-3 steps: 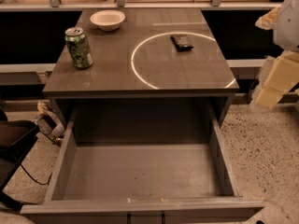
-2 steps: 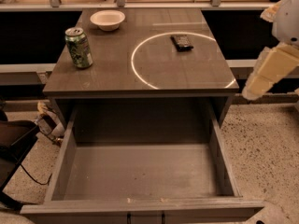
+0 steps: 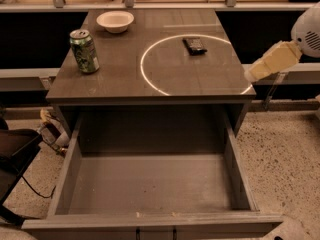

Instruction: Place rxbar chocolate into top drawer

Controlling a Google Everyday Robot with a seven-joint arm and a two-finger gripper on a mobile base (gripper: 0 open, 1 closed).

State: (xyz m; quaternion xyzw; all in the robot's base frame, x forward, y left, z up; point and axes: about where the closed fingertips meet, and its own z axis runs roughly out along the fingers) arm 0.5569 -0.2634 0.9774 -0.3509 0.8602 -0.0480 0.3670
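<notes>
- Camera view looks down on a grey cabinet with the top drawer point(image 3: 150, 186) pulled fully out toward the bottom of the frame. Its smooth grey floor and inner walls are exposed.
- The rxbar chocolate point(image 3: 194, 45) lies flat on the tabletop point(image 3: 115, 81) in the upper middle of the frame, right of centre. It is a small black bar, well apart from the drawer.
- A thin bright ring of light point(image 3: 141, 66) is traced on the tabletop. The bar sits inside its upper part.
- A green soda can point(image 3: 84, 51) stands upright near the left edge of the tabletop, outside the ring.
- A white bowl point(image 3: 115, 21) rests at the far left corner, just behind the can.
- The pincer point(image 3: 260, 68), a cream-coloured piece on a white arm, hangs at the right edge of the frame, just off the tabletop's right side. It points down and left and touches nothing.
- I cannot tell whether the pincer is released or clenched.
- Speckled floor point(image 3: 285, 149) shows to the right of the drawer.
</notes>
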